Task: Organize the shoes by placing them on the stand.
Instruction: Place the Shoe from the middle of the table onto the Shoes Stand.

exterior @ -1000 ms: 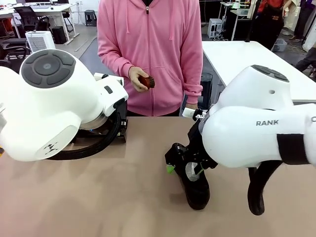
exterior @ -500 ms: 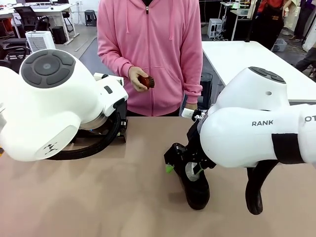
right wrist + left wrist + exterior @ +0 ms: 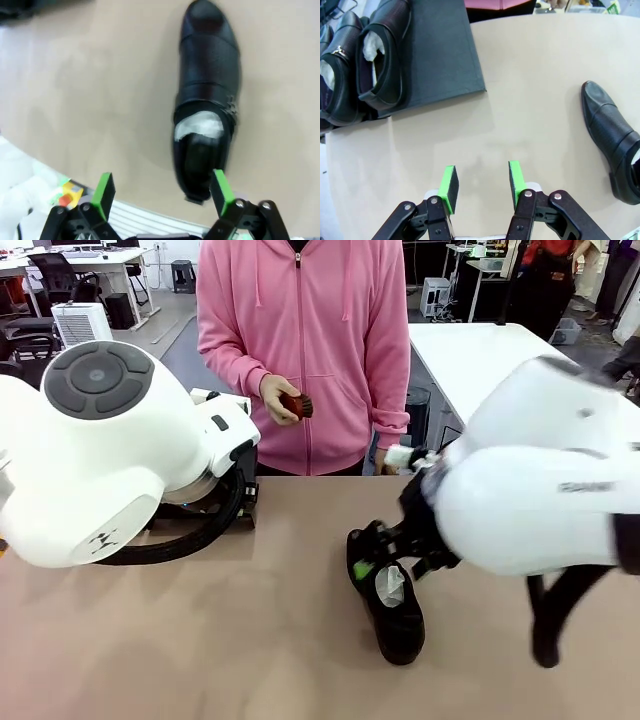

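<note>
Right wrist view: a black shoe [image 3: 207,95] with white stuffing lies on the tan table [image 3: 100,90], upper centre-right, beneath the wide-open, empty right pincer [image 3: 162,192]. At upper left of the left wrist view, three shoes [image 3: 362,60] sit on the stand [image 3: 445,55]; the left pincer [image 3: 481,187], half-open, grips nothing.

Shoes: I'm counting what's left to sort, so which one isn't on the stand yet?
The lone shoe lying on the bare tan table beneath the open right gripper. The other shoes sit side by side on the stand.
</note>
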`<state>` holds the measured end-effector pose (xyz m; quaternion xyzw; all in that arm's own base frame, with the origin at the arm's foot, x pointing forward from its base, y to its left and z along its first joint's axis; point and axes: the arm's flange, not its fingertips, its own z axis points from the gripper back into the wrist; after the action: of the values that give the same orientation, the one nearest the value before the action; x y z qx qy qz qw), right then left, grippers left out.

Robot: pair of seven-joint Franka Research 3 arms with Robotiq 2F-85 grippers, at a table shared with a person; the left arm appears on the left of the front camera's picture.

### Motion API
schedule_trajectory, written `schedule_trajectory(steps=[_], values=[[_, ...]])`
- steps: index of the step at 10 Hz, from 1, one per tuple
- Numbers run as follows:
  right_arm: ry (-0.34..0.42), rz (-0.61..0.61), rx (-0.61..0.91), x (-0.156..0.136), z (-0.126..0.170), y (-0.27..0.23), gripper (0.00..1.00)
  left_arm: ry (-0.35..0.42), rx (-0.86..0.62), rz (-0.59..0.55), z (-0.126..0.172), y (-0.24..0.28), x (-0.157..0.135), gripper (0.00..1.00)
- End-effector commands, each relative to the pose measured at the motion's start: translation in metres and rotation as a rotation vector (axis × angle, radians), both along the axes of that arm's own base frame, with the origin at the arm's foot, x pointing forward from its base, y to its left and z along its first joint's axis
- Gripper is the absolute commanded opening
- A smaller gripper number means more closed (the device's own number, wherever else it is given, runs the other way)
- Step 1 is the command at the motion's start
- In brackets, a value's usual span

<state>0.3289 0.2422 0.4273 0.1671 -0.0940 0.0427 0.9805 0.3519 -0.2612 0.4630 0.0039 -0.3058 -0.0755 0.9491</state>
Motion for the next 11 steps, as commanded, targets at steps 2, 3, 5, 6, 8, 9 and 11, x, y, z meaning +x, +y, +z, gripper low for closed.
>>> schedule_trajectory(steps=[2,3,5,6,8,9,11], values=[[-0.097,-0.176,0.032,-0.007,0.051,-0.089,1.00,-0.051,0.009,0.102,-0.011,-0.048,-0.016,0.55],[-0.109,-0.255,0.039,-0.002,0.056,-0.111,1.00,-0.063,0.004,0.173,-0.010,-0.070,-0.025,0.55],[-0.095,-0.431,-0.018,0.007,0.056,-0.149,1.00,0.036,-0.047,0.246,-0.024,-0.124,-0.044,0.55],[-0.087,-0.488,-0.039,0.010,0.055,-0.165,1.00,0.121,-0.077,0.199,-0.031,-0.153,-0.047,0.55],[-0.068,-0.551,-0.023,0.010,0.045,-0.177,1.00,0.208,-0.110,0.199,-0.030,-0.190,-0.054,0.55],[-0.052,-0.580,-0.040,0.012,0.041,-0.183,1.00,0.206,-0.137,0.209,-0.029,-0.196,-0.054,0.55],[-0.089,-0.502,-0.010,0.029,0.064,-0.186,1.00,0.292,-0.201,0.229,-0.039,-0.207,-0.057,0.55]])
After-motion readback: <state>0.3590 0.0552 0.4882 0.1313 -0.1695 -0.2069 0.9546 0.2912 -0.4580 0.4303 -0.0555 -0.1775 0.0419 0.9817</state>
